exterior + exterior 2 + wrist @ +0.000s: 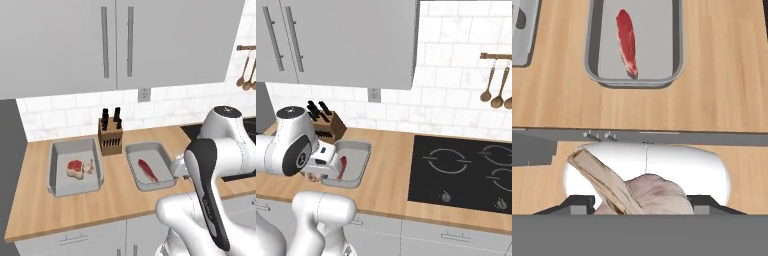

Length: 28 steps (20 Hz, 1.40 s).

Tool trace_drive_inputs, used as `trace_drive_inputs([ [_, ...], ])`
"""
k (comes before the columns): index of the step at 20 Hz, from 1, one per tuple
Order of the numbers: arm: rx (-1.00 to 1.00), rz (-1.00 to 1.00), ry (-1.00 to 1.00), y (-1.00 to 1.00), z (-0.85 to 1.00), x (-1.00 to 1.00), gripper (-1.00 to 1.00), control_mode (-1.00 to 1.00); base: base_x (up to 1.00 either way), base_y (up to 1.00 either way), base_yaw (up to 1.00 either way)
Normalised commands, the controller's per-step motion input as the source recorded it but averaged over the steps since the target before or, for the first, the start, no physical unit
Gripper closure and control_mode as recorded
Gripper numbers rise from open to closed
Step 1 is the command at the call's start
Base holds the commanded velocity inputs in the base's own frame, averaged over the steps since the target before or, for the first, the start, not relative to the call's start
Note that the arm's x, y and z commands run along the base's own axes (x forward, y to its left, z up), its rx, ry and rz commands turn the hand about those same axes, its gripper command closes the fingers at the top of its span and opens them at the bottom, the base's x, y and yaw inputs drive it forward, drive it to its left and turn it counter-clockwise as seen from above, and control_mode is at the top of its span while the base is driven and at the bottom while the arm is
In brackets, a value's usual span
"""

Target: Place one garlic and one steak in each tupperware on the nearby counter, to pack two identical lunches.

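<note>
On the wooden tabletop [115, 195] two grey tupperware containers sit either side of a knife block [110, 137], below the grey wall cabinets [115, 40]. The left tupperware [54, 176] holds the chunky steak [75, 168] with its pale fat edge, and a garlic bulb [90, 167] lies just beside it, touching or nearly touching on the steak's right. The right tupperware [167, 163] holds the flatter, darker steak [147, 170], lying lengthwise near the middle of the tray; the same tray [679, 55] and steak [626, 42] show from above in the hand view, with a corner of the other tray at the upper left. The gripper [643, 202] is clenched on the second garlic [657, 197], whose off-white, pinkish bulb fills the space between the finger tips, with a papery tan stem or skin piece jutting up to the left. This held garlic hangs over the front edge of the tabletop, short of the right tupperware and not yet above it. In the right base view the hand sits at the near corner of that tray [363, 150], with the black cooktop [461, 172] well apart to the right and wooden spoons [497, 85] hanging on the tiled wall.
</note>
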Motion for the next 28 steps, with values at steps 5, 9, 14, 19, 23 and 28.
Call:
trace_drive_inputs([
  [5, 0.02, 0.06, 0.0, 0.16, -0.08, 0.85, 1.0, -1.0, 0.0, 0.0, 0.0],
  [9, 0.02, 0.06, 0.01, 0.46, -0.56, 1.0, 1.0, -1.0, 0.0, 0.0, 0.0],
  [14, -0.13, 0.0, 0.08, 0.45, -1.0, 0.99, 1.0, -1.0, 0.0, 0.0, 0.0],
  [19, -0.02, 0.01, 0.09, 0.02, -0.11, 0.43, 1.0, -1.0, 0.0, 0.0, 0.0],
  [23, 0.0, 0.01, 0.2, -0.18, 0.0, 0.9, 1.0, -1.0, 0.0, 0.0, 0.0],
  [28, 0.0, 0.04, 0.08, -0.22, -0.13, 0.76, 1.0, -1.0, 0.0, 0.0, 0.0],
])
